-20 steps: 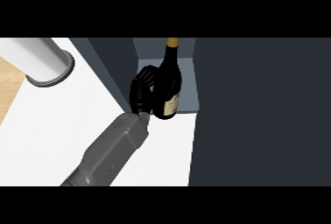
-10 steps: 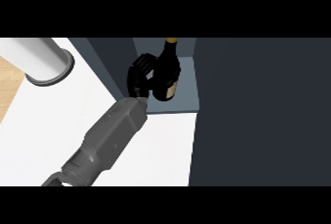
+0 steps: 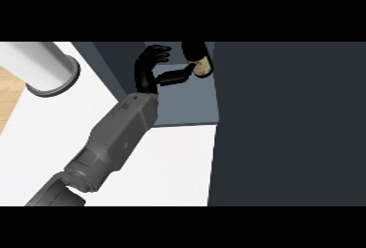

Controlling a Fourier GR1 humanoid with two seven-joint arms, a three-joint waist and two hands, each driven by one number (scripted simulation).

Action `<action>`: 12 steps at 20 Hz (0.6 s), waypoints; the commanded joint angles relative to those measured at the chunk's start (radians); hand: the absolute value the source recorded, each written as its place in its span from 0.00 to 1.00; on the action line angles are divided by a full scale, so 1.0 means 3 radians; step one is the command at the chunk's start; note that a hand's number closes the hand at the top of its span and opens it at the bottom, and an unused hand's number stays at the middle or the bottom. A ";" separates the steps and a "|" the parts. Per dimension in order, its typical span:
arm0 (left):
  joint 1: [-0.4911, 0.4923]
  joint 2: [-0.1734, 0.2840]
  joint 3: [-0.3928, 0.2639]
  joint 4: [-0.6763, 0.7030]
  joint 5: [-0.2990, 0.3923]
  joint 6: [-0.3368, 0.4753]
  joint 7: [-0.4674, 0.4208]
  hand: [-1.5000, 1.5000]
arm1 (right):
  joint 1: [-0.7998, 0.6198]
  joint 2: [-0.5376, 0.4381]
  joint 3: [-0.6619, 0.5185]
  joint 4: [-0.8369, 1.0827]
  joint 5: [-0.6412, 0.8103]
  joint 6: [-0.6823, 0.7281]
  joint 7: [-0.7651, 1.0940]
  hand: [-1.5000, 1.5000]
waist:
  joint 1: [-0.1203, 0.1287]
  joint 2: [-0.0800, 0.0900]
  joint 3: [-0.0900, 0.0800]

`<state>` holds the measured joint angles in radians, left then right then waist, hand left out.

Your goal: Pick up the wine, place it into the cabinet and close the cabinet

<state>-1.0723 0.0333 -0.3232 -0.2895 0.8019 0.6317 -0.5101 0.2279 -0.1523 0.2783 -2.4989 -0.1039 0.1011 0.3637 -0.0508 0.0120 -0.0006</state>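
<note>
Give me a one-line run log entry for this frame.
stage: placing | left hand: open beside wine | wine: inside cabinet | cabinet: open | right hand: not in view

Cabinet door (image 3: 286,121) (dark, open) walls the wine's (image 3: 200,60) right.

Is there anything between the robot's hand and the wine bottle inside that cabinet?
Nothing in the head view. The hand is open just left of the wine bottle, its thumb reaching toward the bottle's base. Only bare cabinet floor shows between them.
</note>
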 commanded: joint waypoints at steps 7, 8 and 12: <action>-0.0281 0.0113 -0.0056 0.0522 -0.0264 0.0229 0.0060 0.00 | 0.0168 -0.0056 -0.0060 -0.0616 -0.0350 0.0061 0.0238 0.00 | -0.0049 0.0009 0.0000; -0.0222 0.0153 -0.0068 0.0538 -0.0280 0.0096 0.0065 0.00 | 0.0255 -0.0048 -0.0034 -0.0611 -0.0392 0.0105 0.0157 0.00 | -0.0052 0.0007 0.0002; -0.0169 0.0144 -0.0031 0.0620 -0.0313 0.0099 0.0008 0.00 | 0.0124 0.0061 0.0043 -0.0398 -0.0255 0.0034 0.0131 0.00 | -0.0012 0.0014 -0.0001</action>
<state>-1.1378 0.0292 -0.3399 -0.1432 0.7204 0.6840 -0.4949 0.2398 -0.1453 0.2791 -2.5024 -0.1080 0.1235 0.3562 -0.0613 0.0112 0.0013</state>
